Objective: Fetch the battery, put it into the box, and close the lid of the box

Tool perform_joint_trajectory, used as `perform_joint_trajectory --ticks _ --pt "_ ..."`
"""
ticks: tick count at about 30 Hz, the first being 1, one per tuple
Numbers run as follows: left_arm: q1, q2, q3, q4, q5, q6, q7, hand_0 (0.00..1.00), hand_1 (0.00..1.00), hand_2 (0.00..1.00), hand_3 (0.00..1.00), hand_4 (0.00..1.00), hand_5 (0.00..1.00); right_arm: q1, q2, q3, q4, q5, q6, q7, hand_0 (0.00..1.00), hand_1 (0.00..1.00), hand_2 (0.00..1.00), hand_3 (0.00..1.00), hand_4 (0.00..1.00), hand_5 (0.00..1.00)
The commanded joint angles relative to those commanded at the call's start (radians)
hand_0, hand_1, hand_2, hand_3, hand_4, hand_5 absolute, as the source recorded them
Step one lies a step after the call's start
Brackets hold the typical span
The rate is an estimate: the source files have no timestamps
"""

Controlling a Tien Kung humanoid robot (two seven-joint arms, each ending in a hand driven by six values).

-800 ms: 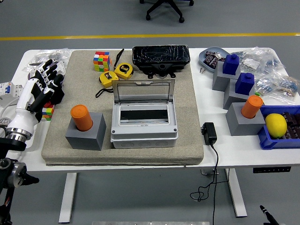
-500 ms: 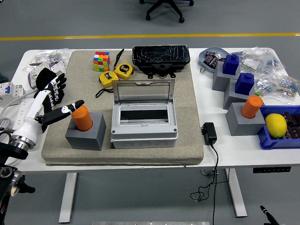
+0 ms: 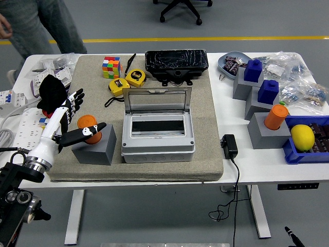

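An orange battery (image 3: 86,122) stands upright in a grey block (image 3: 96,150) on the left of the beige mat. My left hand (image 3: 77,116) is at the battery with its fingers spread. The thumb lies across the battery's front and the other fingers reach up behind its left side, not closed on it. The grey box (image 3: 158,138) sits just right of the block, its clear lid (image 3: 157,100) standing open at the back. The box's inside looks dark and empty.
A second orange cylinder (image 3: 277,116) stands in a grey block at the right, beside a lemon (image 3: 302,137) in a blue bin. A Rubik's cube (image 3: 111,67), tape measures (image 3: 128,80) and a black case (image 3: 176,62) lie behind the box. A person's legs (image 3: 46,25) stand at the far left.
My left hand moved right and forward, from beside the mat to the battery, with the thumb now across its front. A person has walked in at the top left.
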Motion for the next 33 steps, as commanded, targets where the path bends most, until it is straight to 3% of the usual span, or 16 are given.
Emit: perform_joint_trajectory --ticks 3,10,11,16,17,22,23,28,29,33 --pt "-0.005 -0.006 0.024 0.006 -0.016 0.031 -0.018 0.998 0.998 0.998 0.998 0.998 0.002 -0.001 0.001 0.004 0.000 -0.004 0.000 -0.001 0.973 0.820 0.758 0.790 0.998 0.998" --pt "-0.016 -0.022 0.066 0.038 -0.056 0.057 -0.048 0.981 0.998 0.998 0.998 0.998 0.002 0.002 0.002 0.004 0.000 -0.003 0.000 0.000 0.973 0.819 0.758 0.791 0.998 0.998" --pt "-0.018 -0.024 0.070 0.046 -0.065 0.059 -0.053 0.851 0.978 0.998 0.966 0.998 0.002 0.001 0.003 0.005 0.000 -0.004 0.000 0.000 0.973 0.819 0.757 0.790 0.998 0.998" --pt "-0.031 -0.036 0.075 0.082 -0.098 0.060 -0.077 0.851 0.978 0.998 0.966 0.998 0.002 0.001 0.004 0.004 0.000 -0.005 0.000 0.000 0.973 0.819 0.757 0.790 0.998 0.998" --pt "-0.033 -0.037 0.075 0.087 -0.100 0.062 -0.080 0.747 0.860 0.780 0.722 0.998 0.002 0.001 0.004 0.005 0.000 -0.005 0.000 0.000 0.973 0.819 0.756 0.790 0.998 0.998" --pt "-0.039 -0.044 0.080 0.106 -0.122 0.080 -0.097 0.747 0.860 0.780 0.722 0.998 0.002 0.002 0.003 0.006 0.000 -0.005 0.000 0.000 0.973 0.819 0.756 0.790 0.998 0.998" --pt "-0.039 -0.045 0.081 0.108 -0.126 0.086 -0.100 0.679 0.750 0.642 0.606 0.998 0.002 0.002 0.003 0.007 0.000 -0.006 0.000 0.000 0.973 0.819 0.756 0.790 0.998 0.998" --pt "-0.044 -0.053 0.092 0.119 -0.144 0.118 -0.121 0.679 0.750 0.642 0.606 0.998 0.002 0.003 0.002 0.011 0.000 -0.010 0.000 0.000 0.973 0.819 0.756 0.790 0.998 0.998" --pt "-0.044 -0.052 0.099 0.121 -0.146 0.122 -0.122 0.601 0.667 0.522 0.467 0.998 0.002 0.004 0.002 0.011 0.000 -0.009 0.000 0.000 0.973 0.820 0.756 0.790 0.998 0.998" --pt "-0.047 -0.055 0.110 0.125 -0.149 0.127 -0.124 0.601 0.667 0.522 0.467 0.998 0.002 0.008 0.002 0.011 0.000 -0.007 -0.001 0.001 0.973 0.820 0.756 0.790 0.998 0.998"
